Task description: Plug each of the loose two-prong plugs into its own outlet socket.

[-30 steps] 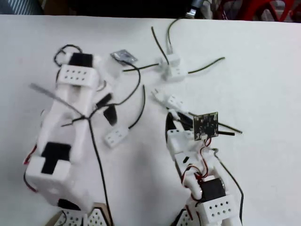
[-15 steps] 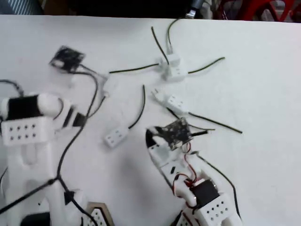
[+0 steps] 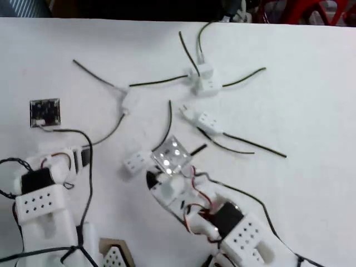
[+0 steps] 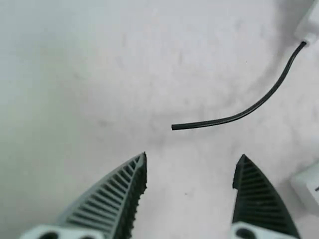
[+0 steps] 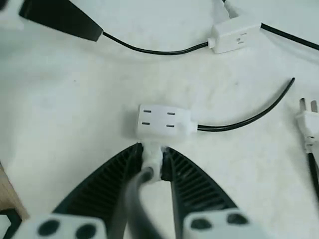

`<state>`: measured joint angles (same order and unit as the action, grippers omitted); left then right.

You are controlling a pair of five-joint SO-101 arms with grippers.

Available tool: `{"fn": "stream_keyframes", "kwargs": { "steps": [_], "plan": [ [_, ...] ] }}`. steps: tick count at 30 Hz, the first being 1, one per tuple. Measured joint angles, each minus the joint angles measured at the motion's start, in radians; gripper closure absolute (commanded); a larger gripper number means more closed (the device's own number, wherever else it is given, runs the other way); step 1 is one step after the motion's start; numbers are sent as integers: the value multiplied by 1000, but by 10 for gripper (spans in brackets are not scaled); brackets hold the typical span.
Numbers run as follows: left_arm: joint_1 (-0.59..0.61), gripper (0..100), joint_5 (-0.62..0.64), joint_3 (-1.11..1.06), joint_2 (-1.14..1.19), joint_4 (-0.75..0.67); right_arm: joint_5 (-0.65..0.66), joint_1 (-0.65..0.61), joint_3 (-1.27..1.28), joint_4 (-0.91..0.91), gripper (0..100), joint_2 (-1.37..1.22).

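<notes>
— Plug (image 5: 153, 168): where is it held?
— It is pinched in the right gripper (image 5: 151, 151), just beside a socket (image 5: 163, 121), not yet inserted. The left gripper (image 4: 192, 169) is spread, empty. Another plug (image 5: 305, 124) is left loose.

Right arm (image 3: 225, 225) lies low, angled toward socket block (image 5: 163, 121). Right gripper (image 5: 151, 148) clamped on plug (image 5: 152, 163), tips just beside the block. Left gripper (image 4: 192, 159) jaws apart, well apart from the block.
</notes>
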<state>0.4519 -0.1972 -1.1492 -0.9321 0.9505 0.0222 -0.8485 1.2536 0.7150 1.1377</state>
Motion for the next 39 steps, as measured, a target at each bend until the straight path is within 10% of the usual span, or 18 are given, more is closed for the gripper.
{"fn": "stream_keyframes", "kwargs": {
  "steps": [16, 39],
  "plan": [
    [61, 723, 5, -117, -2, -155, -15, -80, -382, -176, 981, -841],
    [61, 723, 5, -117, -2, -155, -23, -28, -443, -213, 981, -884]
  ]
}}
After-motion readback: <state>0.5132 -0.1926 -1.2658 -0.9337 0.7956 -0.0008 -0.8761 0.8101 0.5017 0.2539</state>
